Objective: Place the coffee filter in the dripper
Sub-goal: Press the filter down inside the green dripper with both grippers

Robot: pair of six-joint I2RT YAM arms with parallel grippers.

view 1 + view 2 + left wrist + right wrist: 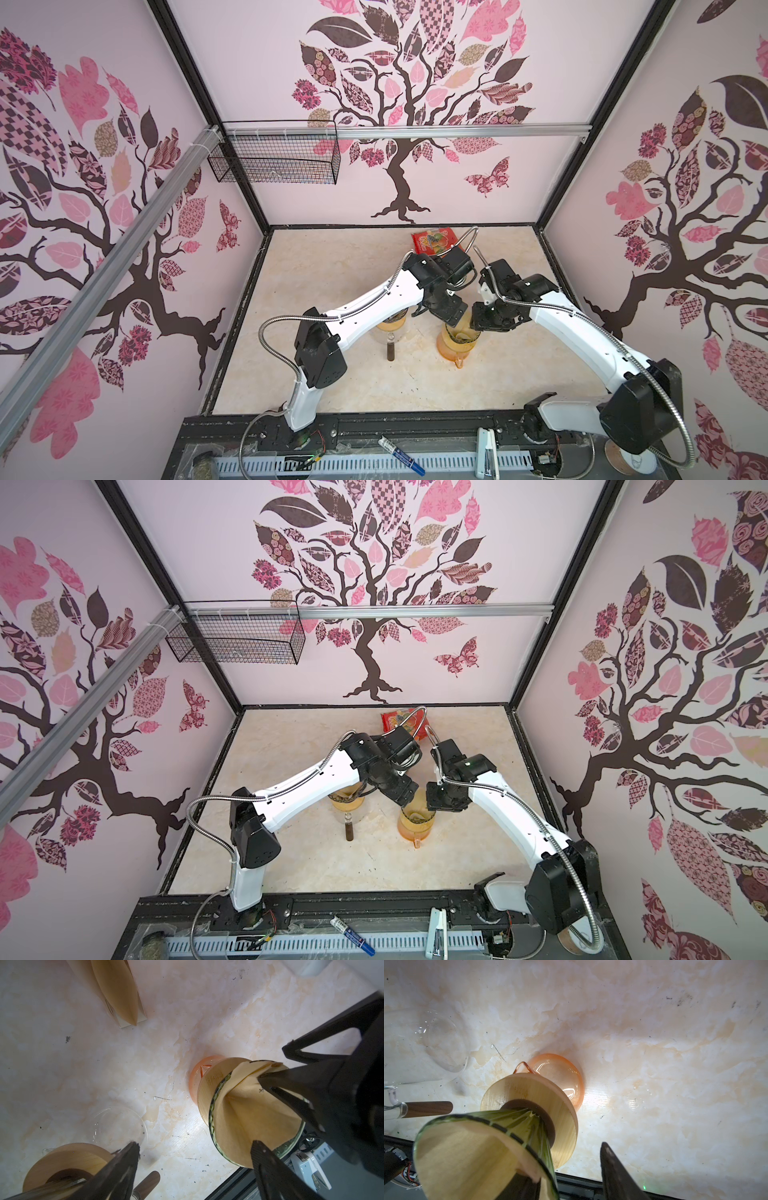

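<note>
Brown paper, the filter [249, 1109], sat opened out inside the dripper [529, 1124], with one edge standing a little proud of the green glass rim. That dripper stood by its wood collar on an orange carafe [562, 1076] on the marble top [654, 1064]. Both top views showed it under the two wrists, the filter [460, 333] pale in its mouth.

The right gripper [272, 1065] straddled the dripper's wall with its jaws parted. One finger [291, 1103] lay inside the dripper against the paper. The other [616, 1172] hung outside the dripper with a clear gap to the glass, so it pinched nothing.

The left gripper [195, 1144] hung beside the dripper, spread wide and empty. One of its fingers [268, 1167] was close by the dripper's rim; whether it touched could not be told. The other was well away from the dripper, over a second collar [62, 1159].

A clear carafe [442, 1047] with a wooden handle [428, 1108] stood near the dripper on the left arm's side. Spare filters [118, 991] stood upright in a white holder, well apart from the dripper. A red packet [434, 241] lay beyond the dripper, also well apart
</note>
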